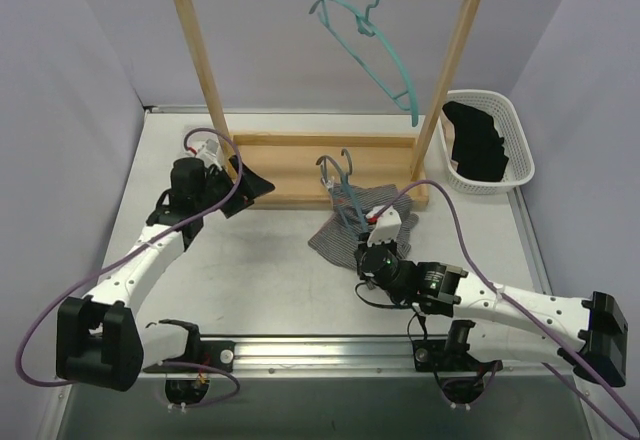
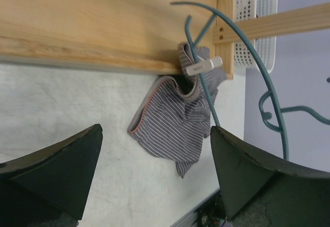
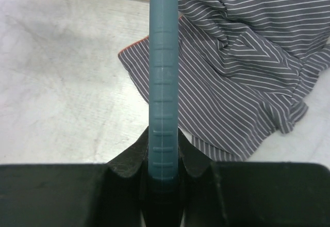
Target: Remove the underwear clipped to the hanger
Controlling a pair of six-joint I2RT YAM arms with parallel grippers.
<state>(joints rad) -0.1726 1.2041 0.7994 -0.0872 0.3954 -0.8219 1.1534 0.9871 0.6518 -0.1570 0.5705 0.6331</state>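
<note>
The grey striped briefs (image 3: 242, 72) lie crumpled on the table just ahead and to the right of the right gripper (image 3: 164, 144). Its fingers are clamped tight on the teal hanger (image 3: 164, 82), whose white clip (image 2: 203, 66) pinches the waistband. The left gripper (image 2: 155, 130) has its fingers spread wide and holds nothing. The briefs are well ahead of it, seen between its tips. The black briefs (image 1: 478, 145) sit in the white basket (image 1: 520, 125), far from both.
</note>
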